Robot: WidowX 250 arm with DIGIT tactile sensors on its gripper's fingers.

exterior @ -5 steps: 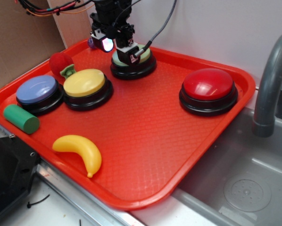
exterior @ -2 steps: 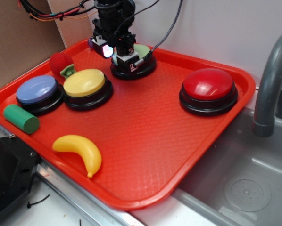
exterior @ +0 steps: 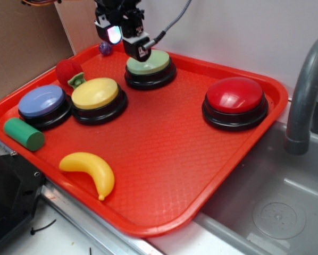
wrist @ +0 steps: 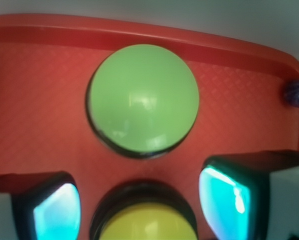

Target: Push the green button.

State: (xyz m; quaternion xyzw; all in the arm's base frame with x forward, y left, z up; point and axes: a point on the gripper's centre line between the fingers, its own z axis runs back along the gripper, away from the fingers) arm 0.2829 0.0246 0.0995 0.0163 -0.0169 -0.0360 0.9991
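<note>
One gripper (exterior: 131,43), fingers spread apart on nothing (both lit pads frame the wrist view's lower corners), hangs at the exterior view's upper left, with the green button (exterior: 149,65) just below and slightly right on the red tray (exterior: 164,159).

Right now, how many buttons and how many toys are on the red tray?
Big buttons: 4 (green button, yellow button, blue button, red button)
Toy fruit: 2 (banana, strawberry)
Green block: 1
Small purple ball: 1
Total: 8
</note>
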